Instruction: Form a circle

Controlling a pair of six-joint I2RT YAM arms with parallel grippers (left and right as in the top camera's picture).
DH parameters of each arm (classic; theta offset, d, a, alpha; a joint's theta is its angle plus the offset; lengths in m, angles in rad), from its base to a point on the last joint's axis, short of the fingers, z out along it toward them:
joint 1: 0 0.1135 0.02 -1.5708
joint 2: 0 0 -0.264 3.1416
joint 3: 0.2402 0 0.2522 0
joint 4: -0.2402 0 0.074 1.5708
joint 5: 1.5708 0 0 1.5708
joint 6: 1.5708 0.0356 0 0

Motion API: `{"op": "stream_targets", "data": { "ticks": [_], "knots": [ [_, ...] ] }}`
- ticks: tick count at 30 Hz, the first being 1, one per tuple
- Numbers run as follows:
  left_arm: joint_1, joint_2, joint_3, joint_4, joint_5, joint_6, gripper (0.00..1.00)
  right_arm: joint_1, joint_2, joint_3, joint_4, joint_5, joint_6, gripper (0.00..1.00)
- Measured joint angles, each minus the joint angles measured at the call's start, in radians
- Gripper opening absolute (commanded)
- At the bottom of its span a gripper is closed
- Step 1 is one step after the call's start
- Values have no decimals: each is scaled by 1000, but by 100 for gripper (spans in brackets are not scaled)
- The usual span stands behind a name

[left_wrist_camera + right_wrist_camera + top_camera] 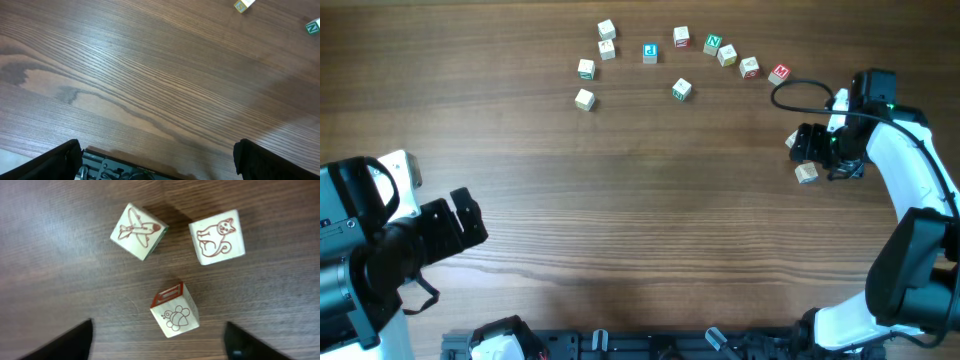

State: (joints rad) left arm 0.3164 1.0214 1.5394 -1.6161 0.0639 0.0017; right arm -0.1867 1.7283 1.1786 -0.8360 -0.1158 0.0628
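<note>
At the overhead view's 12 o'clock: the circle (650,52), an open arc of lettered cubes on the table (620,200). At 8 o'clock, left gripper (470,220), jaws wide. At 3 o'clock, right gripper (807,150), two cubes beside it.

Left wrist view: fingers (55,160) spread wide above the wood.

Right wrist view: jaws parted, clasping nothing. Bee cube (175,311) sits between them, untouched. Plane cube (138,231) at 11 o'clock, cat cube (217,236) at 1 o'clock.

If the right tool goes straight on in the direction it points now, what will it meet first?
Probably the bee cube, lying between the open fingers of the right tool. The cat cube and airplane cube lie farther on. Depth is unclear, so the tool might touch the table beside it first.
</note>
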Motion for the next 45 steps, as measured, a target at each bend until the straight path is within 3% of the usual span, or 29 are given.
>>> {"op": "stream_targets", "data": {
  "ticks": [8, 20, 24, 28, 35, 45],
  "knots": [
    [0, 0, 0, 0, 0, 0, 100, 0, 0, -129, 120, 0, -122, 83],
    [0, 0, 0, 0, 0, 0, 100, 0, 0, -188, 192, 32, -159, 45],
    [0, 0, 0, 0, 0, 0, 100, 0, 0, -188, 192, 35, -149, 38],
    [0, 0, 0, 0, 0, 0, 100, 0, 0, -188, 191, 39, -94, 24],
    [0, 0, 0, 0, 0, 0, 100, 0, -1, -188, 197, 50, 28, 23],
    [0, 0, 0, 0, 0, 0, 100, 0, -1, -188, 212, 50, 51, 23]
  ]
}}
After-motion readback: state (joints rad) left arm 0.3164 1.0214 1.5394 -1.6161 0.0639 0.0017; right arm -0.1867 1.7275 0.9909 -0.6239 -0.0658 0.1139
